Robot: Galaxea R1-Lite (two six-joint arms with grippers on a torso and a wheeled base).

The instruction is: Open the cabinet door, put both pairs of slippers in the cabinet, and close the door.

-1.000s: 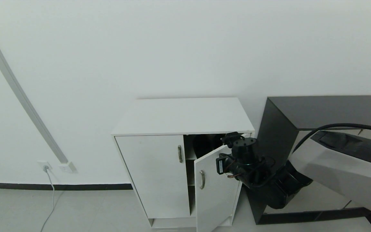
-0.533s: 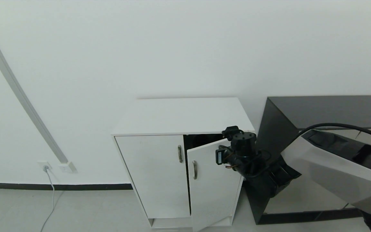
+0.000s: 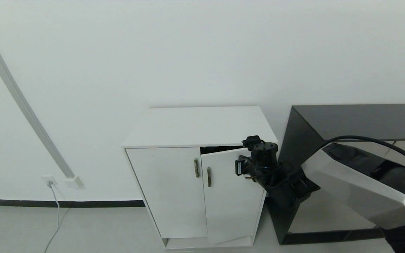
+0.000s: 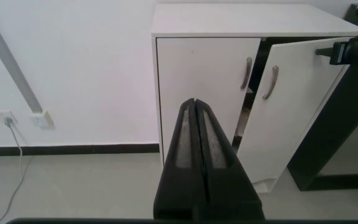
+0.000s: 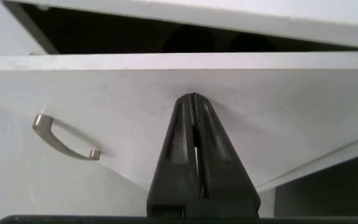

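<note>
The white cabinet [image 3: 199, 126] stands against the wall. Its left door [image 3: 167, 189] is closed and its right door [image 3: 229, 203] stands ajar by a narrow gap along the top. My right gripper [image 5: 194, 98] is shut, with its tips pressed against the right door's outer face, away from the metal handle [image 5: 64, 138]. The right arm's wrist [image 3: 264, 160] sits at the door's upper hinge-side corner. Dark rounded shapes [image 5: 191, 40] lie in the shadow inside; I cannot tell what they are. My left gripper [image 4: 194, 104] is shut on nothing and hangs well in front of the cabinet [image 4: 247, 18].
A black, glossy piece of furniture [image 3: 329, 119] stands right beside the cabinet. A wall socket with a grey cable [image 3: 49, 182] and a slanted wall conduit [image 3: 23, 102] are to the left. Pale floor [image 3: 83, 228] lies open in front and to the left.
The right door has swung from about half open to nearly closed. My right gripper moved with it toward the cabinet.
</note>
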